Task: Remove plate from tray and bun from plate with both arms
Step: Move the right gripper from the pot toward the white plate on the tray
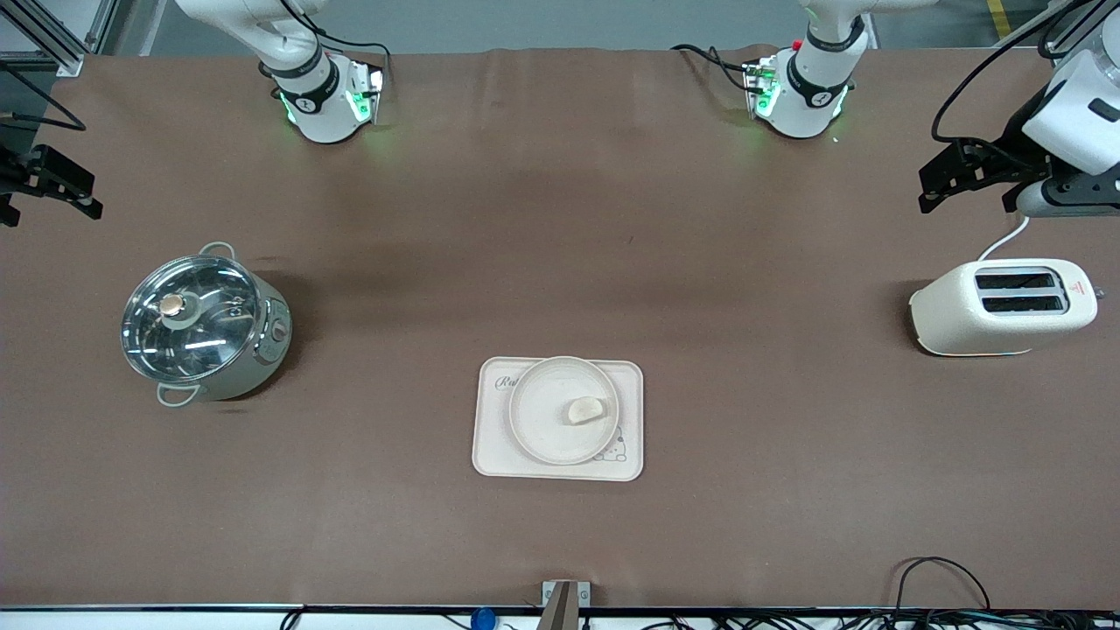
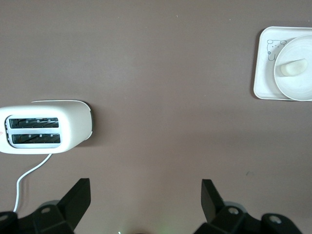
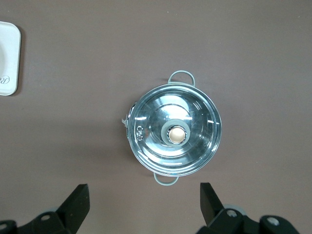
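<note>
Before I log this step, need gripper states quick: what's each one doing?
Left gripper: open, empty, over bare table near the toaster.
Right gripper: open, empty, above the pot.

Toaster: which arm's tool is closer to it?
Left. The left tool hovers high over bare table near the toaster at the left arm's end; the right tool is at the right arm's end, near the pot.

Both arms being held raised at the table ends.
Left gripper [image 2: 144, 200] and right gripper [image 3: 141, 200] are being kept wide open, empty.
</note>
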Robot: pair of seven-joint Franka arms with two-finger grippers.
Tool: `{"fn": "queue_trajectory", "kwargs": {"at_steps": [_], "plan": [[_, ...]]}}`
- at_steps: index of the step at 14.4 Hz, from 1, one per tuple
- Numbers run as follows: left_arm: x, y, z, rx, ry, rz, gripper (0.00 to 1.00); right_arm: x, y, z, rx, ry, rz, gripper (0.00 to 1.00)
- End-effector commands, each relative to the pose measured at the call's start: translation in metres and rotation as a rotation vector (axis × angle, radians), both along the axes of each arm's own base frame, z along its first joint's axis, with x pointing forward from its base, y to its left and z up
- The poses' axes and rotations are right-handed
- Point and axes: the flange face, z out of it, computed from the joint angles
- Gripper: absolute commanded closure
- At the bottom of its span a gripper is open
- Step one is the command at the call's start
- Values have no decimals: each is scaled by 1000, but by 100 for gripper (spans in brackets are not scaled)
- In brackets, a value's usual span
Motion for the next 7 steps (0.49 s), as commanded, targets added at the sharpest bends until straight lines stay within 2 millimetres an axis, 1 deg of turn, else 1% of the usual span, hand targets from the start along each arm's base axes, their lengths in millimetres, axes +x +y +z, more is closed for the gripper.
{"fn": "queue_trajectory", "kwargs": {"at_steps": [1,3,5,6,7], "plan": [[-2,3,5,-6,4,-1,0,-1,2,-2,-1,1,-12,0],[-2,3,6,-6,2,-1,0,-1,3,-2,5,1,-10,0],[-2,3,6,-5,1,1,0,3,10,-5,49,-1,-6,0],[-1,7,6,4,-1,7,0,7,20,-8,101,-2,1,0],[0,8,11,21,-15,7,0,16,39,-18,160,0,19,0]]}}
